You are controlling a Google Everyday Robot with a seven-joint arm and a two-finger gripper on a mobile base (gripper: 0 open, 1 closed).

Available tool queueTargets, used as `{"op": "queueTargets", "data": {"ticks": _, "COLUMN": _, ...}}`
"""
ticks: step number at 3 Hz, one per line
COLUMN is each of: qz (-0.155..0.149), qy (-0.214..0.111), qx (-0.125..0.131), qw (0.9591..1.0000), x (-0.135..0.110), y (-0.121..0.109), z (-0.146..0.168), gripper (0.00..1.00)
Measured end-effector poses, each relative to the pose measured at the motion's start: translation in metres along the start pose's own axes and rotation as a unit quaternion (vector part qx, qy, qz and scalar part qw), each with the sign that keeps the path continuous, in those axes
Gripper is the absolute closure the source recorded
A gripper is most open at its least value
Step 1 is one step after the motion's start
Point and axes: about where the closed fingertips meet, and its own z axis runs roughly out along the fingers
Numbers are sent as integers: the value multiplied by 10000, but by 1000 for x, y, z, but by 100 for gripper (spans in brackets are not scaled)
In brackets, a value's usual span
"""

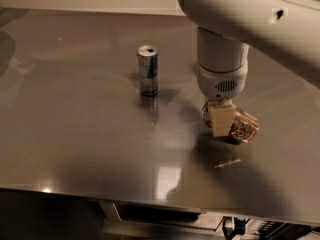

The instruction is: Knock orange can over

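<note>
Where the white arm (250, 14) reaches in from the upper right, we see its round wrist (222, 71) pointing straight down over the right half of the grey metal surface (75, 134). Below the wrist hangs the one end effector (221, 120), a pale blocky piece held low, close above the surface. We cannot tell whether it is clenched or released, because its front face hides the grasping parts.

We count two cans. The orange can (244, 126) is one of them. It sits right against the end effector, on its right side and partly behind it, with its copper body showing on both sides of the pale block. It is not upright but tipped well over, with dark lettering on the side turned toward us. Whether it rests on the surface or is just off it, we cannot say. A dark shadow lies on the surface directly under it and the end effector.

The second can is the slimmer silver-and-blue can (148, 70). It stands upright to the left, well apart from the end effector, with its reflection on the metal below it.

One thin pale streak (227, 162) lies on the surface just in front of the orange can. We cannot tell what it is.
</note>
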Motion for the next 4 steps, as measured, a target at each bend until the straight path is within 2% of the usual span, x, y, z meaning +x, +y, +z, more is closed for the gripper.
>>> {"op": "queueTargets", "data": {"ticks": 1, "qz": -167, "qy": 40, "qx": -134, "qw": 9998, "x": -3, "y": 5, "z": 8, "gripper": 37}}
{"op": "queueTargets", "data": {"ticks": 2, "qz": -83, "qy": -107, "qx": -240, "qw": 9996, "x": 0, "y": 7, "z": 12, "gripper": 12}}
{"op": "queueTargets", "data": {"ticks": 3, "qz": -90, "qy": -158, "qx": -120, "qw": 9998, "x": -4, "y": 2, "z": 12, "gripper": 0}}
{"op": "queueTargets", "data": {"ticks": 4, "qz": -89, "qy": -163, "qx": -107, "qw": 9998, "x": -4, "y": 2, "z": 12, "gripper": 0}}
